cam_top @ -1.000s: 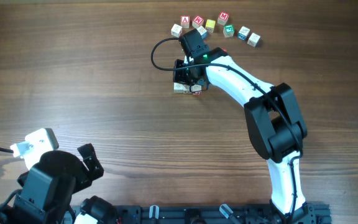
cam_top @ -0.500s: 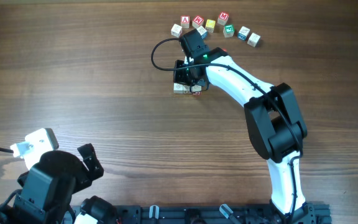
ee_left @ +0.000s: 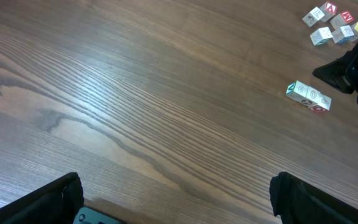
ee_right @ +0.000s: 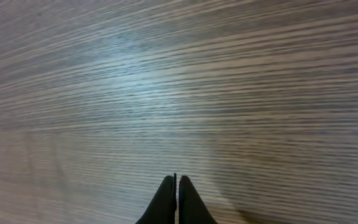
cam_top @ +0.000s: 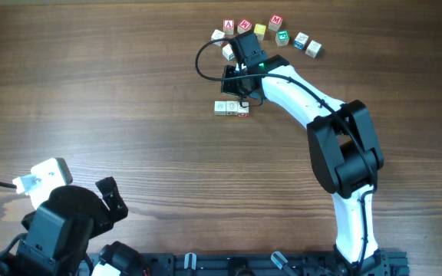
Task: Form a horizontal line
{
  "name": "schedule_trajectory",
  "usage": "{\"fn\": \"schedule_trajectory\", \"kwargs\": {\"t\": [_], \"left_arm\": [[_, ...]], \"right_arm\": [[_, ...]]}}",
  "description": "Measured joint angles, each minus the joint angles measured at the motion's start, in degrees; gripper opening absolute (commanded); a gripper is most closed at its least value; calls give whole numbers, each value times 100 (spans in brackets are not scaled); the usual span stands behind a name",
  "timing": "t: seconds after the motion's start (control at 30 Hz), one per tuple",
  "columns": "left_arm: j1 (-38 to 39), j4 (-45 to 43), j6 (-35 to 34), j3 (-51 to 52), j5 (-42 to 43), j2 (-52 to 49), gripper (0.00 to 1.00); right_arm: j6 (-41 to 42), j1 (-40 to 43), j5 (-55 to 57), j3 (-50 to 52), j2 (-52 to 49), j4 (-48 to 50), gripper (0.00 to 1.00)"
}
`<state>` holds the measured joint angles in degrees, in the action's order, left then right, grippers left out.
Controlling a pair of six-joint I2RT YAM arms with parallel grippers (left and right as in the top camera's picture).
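Right wrist shows brown wooden table [ee_right: 166, 74] and black right gripper [ee_right: 176, 180] pressed together; overhead adds pale three-cube row [cam_top: 231, 108], loose cubes [cam_top: 260, 31] lettered A, M; left gripper [ee_left: 176, 186] spread.

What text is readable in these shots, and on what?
"A": white letter on the left red-faced cube in the far cluster.
"M": white letter on the top red-faced cube of that cluster.
Green-marked cube and the other loose cubes there: marks too small to read.
Row of three pale cubes: faint marks, too blurred to read in either view.
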<state>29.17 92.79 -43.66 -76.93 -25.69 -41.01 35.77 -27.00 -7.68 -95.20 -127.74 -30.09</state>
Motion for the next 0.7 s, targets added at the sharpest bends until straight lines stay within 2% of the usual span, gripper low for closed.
{"fn": "schedule_trajectory", "kwargs": {"t": [0.33,0.57,0.63,0.7], "left_arm": [[0,0,0,0,0,0,100],[0,-4,0,0,0,0,100],[0,-4,0,0,0,0,100],[0,-4,0,0,-2,0,100]], "right_arm": [[17,127,793,-15,28,-494,4],[72,39,984,-118,1416,-2769,5],[111,-74,916,120,1513,-2837,4],[153,-140,785,798,1521,-2280,4]]}}
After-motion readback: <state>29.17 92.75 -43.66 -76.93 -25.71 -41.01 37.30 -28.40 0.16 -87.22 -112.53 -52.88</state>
